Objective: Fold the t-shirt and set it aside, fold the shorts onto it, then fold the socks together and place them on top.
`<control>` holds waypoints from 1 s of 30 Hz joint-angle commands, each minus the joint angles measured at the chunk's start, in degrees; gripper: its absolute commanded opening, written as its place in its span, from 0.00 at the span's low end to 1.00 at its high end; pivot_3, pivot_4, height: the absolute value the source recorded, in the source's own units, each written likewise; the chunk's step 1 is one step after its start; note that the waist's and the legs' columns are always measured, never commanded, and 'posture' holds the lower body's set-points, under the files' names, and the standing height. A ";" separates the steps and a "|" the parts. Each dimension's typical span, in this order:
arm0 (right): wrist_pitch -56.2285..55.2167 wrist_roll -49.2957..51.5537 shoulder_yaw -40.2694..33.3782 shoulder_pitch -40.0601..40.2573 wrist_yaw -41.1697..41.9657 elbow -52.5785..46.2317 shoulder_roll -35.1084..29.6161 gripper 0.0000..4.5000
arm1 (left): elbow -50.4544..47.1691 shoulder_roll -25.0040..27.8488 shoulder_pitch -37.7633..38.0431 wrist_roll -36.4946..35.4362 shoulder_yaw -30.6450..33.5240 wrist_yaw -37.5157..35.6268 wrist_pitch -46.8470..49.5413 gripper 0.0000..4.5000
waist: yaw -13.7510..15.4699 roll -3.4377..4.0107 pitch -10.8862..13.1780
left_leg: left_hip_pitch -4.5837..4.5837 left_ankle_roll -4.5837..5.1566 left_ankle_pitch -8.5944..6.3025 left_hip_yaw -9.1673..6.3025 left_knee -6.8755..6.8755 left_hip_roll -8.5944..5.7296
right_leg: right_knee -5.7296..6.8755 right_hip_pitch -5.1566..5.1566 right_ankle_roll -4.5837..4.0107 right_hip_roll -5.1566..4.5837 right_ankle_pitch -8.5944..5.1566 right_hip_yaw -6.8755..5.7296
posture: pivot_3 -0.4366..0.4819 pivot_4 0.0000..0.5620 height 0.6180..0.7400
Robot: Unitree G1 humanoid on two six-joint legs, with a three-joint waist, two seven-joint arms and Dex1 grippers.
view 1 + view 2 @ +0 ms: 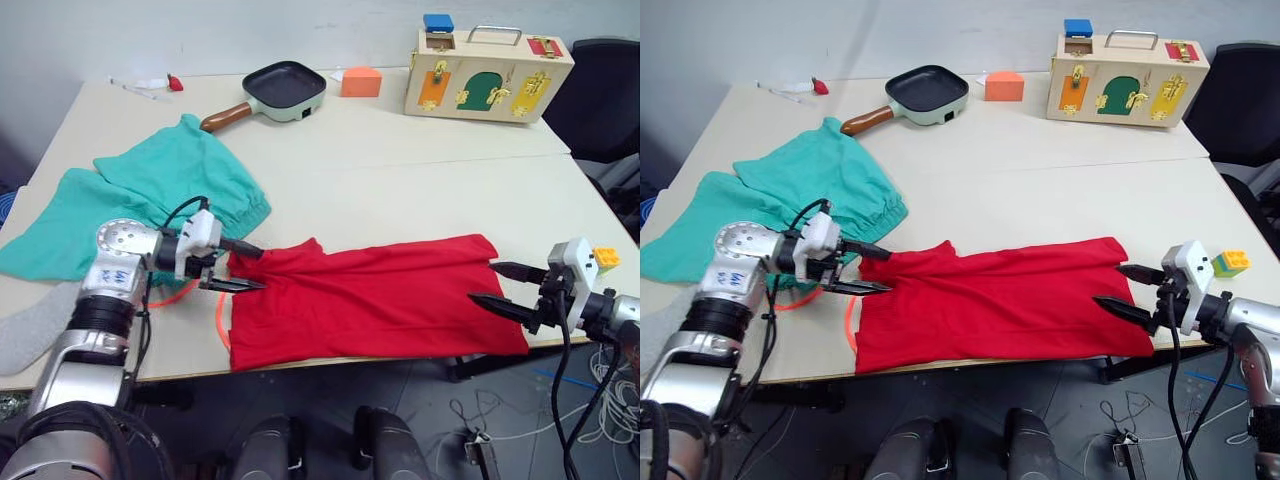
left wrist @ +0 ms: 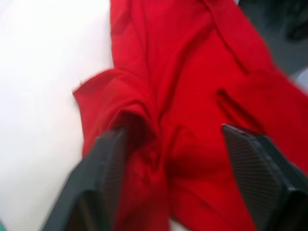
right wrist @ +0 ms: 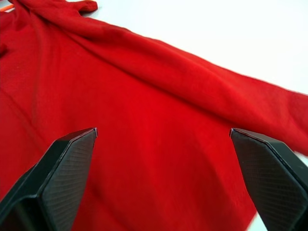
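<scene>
The red t-shirt [image 1: 375, 300] lies flat along the desk's [image 1: 400, 170] near edge, with the left gripper [image 1: 243, 268] and right gripper [image 1: 503, 287] both spread wide at its opposite ends, apparently poised to pinch them for a fold.

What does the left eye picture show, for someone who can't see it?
A red t-shirt lies flat on a pale table, with an open end effector at each end, left and right. Teal shorts lie beside it.

T-shirt [image 1: 375, 300] at table's [image 1: 400, 170] near edge, shorts [image 1: 150, 195] behind-left, pan [image 1: 283, 88] beyond.
</scene>
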 commanded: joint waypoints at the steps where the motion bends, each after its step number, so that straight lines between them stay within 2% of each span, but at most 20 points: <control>1: 1.23 1.77 -2.61 1.01 0.29 -3.74 -1.74 1.00 | -6.22 4.87 -0.71 -2.54 1.20 1.37 22.46 1.00 | -0.03 0.00 0.00 | 0.00 0.00 0.00 0.01 0.00 0.00 | 0.00 0.01 0.00 0.07 0.00 0.00 | 0.48 0.27 1.00; 4: 1.97 2.19 -2.80 1.60 0.03 -4.79 -1.70 1.00 | -7.00 7.49 -3.35 -2.04 -0.54 3.91 39.56 1.00 | 0.13 -0.01 0.00 | 0.02 0.00 0.00 -0.01 0.00 0.01 | -0.02 0.03 0.01 0.24 -0.01 0.02 | 0.48 0.27 1.00; 5: 2.14 2.27 -2.78 1.61 -0.11 -5.00 -1.63 1.00 | -6.49 6.94 -4.70 -2.49 -0.16 5.48 44.16 1.00 | 0.26 0.00 0.00 | 0.01 0.01 0.00 -0.01 0.00 0.01 | -0.02 0.04 0.01 0.26 -0.01 0.01 | 0.48 0.27 1.00; 10: 2.53 2.42 -1.98 0.81 -0.59 -5.25 -1.19 1.00 | 2.08 0.35 -12.38 -1.89 3.97 17.38 53.79 1.00 | 1.05 -0.06 0.01 | -0.01 0.05 0.03 -0.09 0.04 -0.07 | -0.02 0.11 0.05 0.24 0.02 0.03 | 0.48 0.27 1.00; 13: 2.61 2.40 -1.42 -0.12 -0.65 -4.94 -1.07 1.00 | 6.01 -2.69 -16.32 -1.56 4.36 20.33 56.52 1.00 | 0.72 -0.09 0.02 | -0.01 0.04 0.02 -0.09 0.06 -0.04 | 0.01 0.10 0.06 0.25 0.02 0.03 | 0.48 0.27 1.00; 17: 2.43 2.23 -1.02 -0.83 -0.33 -4.39 -0.99 1.00 | 7.98 -4.61 -18.54 2.13 -0.17 22.35 57.33 1.00 | 0.26 -0.10 0.02 | -0.02 0.01 0.02 -0.07 0.05 -0.02 | 0.00 0.08 0.06 0.33 0.02 0.02 | 0.48 0.27 1.00; 23: 0.43 3.87 -0.64 -2.85 1.83 -7.56 -0.03 1.00 | 10.20 -7.22 -19.49 5.06 -3.98 21.72 55.62 1.00 | 0.13 -0.10 0.02 | 0.00 -0.06 0.00 0.02 0.04 0.05 | -0.02 0.04 0.05 0.42 0.01 0.12 | 0.48 0.27 1.00; 30: -5.37 2.95 2.51 -5.41 3.53 -12.64 2.55 1.00 | 13.69 -9.89 -20.18 6.79 -4.89 21.60 53.99 1.00 | 0.73 -0.12 0.01 | 0.02 -0.08 -0.01 -0.03 0.05 0.01 | -0.09 0.04 0.04 0.26 0.01 0.20 | 0.48 0.27 1.00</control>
